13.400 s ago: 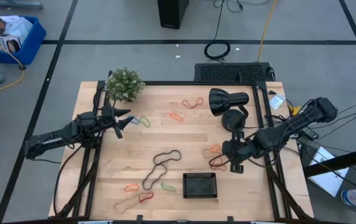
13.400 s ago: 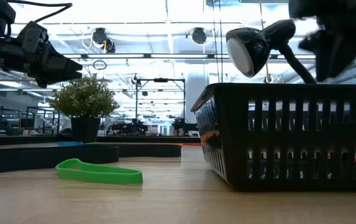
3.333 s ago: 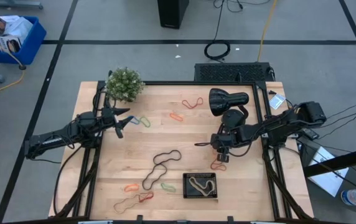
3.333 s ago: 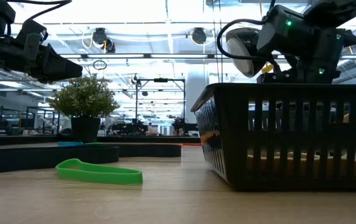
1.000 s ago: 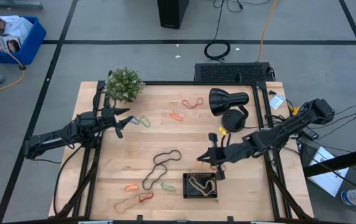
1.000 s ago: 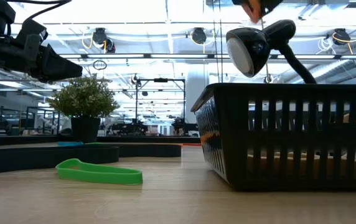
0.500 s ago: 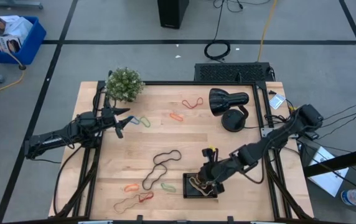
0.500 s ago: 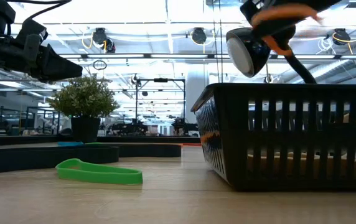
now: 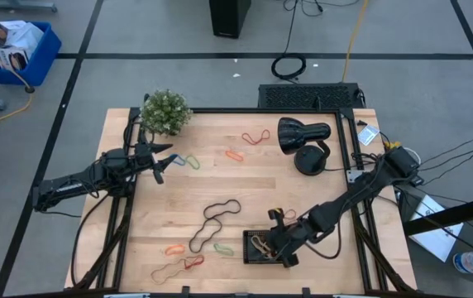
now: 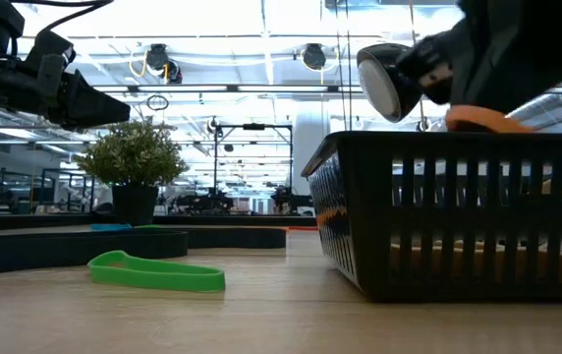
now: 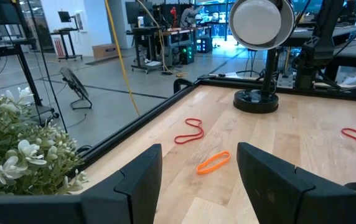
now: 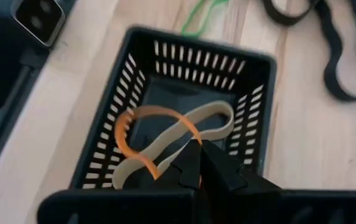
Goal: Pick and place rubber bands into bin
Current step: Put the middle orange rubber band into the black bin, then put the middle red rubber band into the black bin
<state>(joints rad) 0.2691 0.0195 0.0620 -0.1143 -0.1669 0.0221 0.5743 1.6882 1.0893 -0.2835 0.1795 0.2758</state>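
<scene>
The right gripper (image 12: 198, 163) pinches an orange band (image 12: 142, 130) above the bin (image 12: 256, 118). Part the fingers only once the loop hangs inside the rim. The left gripper (image 11: 196, 180) waits part open.

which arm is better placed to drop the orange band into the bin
Right. The right pincer is directly over the bin, shut on the orange rubber band, with a tan band already inside. The left pincer hovers far off near the plant, open and holding nothing.

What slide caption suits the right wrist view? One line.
Right gripper, shut on an orange rubber band, holds it over the bin containing a tan band.
</scene>
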